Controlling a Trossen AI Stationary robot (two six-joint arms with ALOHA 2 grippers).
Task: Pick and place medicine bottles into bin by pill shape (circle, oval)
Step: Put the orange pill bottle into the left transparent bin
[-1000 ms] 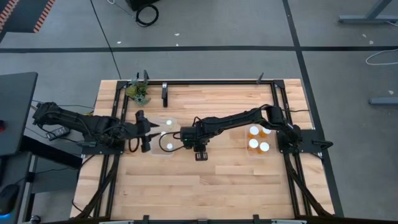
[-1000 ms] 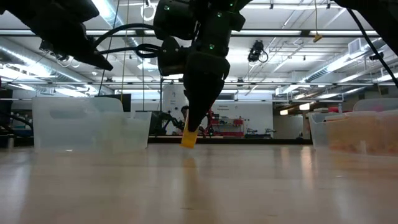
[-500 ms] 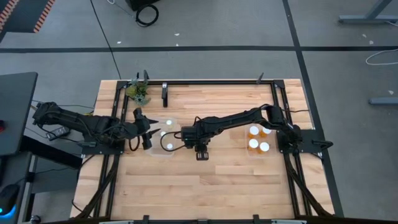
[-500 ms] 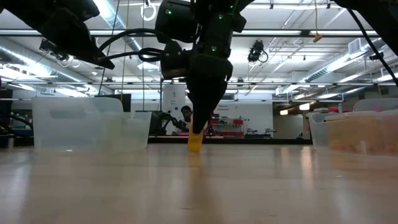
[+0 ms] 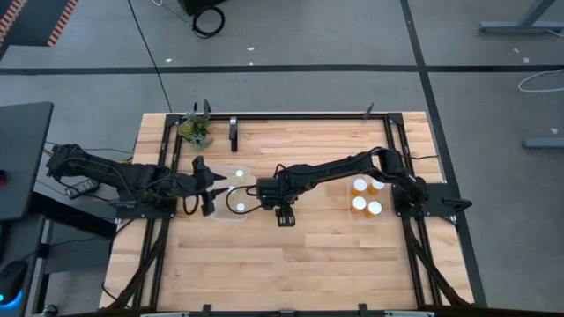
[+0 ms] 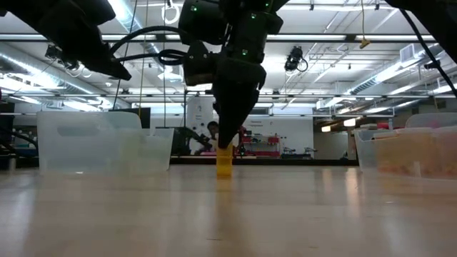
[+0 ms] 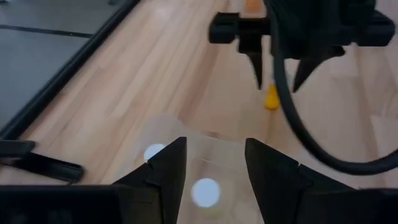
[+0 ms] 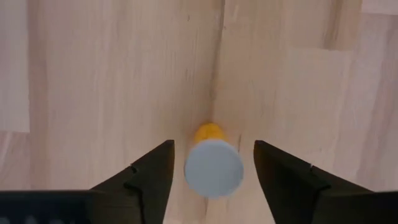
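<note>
An amber-bodied medicine bottle with a white cap [image 8: 213,168] stands upright on its base on the wooden table [image 6: 224,160], near the middle. My right gripper [image 8: 213,149] is open and points down over it [image 5: 284,217]. Its two fingers stand on either side of the cap, with a gap showing on each side. My left gripper [image 7: 214,146] is open and empty above the clear left bin [image 5: 220,214], which holds three white-capped bottles [image 5: 239,206]. The right bin [image 5: 352,216] holds several amber bottles [image 5: 359,187].
A small green plant [image 5: 196,130] and a dark upright piece [image 5: 233,134] stand at the table's far edge. Black frame rails [image 5: 401,229] run along the table's sides. Bare wood [image 5: 291,264] lies between the bins and toward the near edge.
The amber bottle hung tilted under my right gripper a second ago. It has come upright, and now stands on the table under the fingers.
</note>
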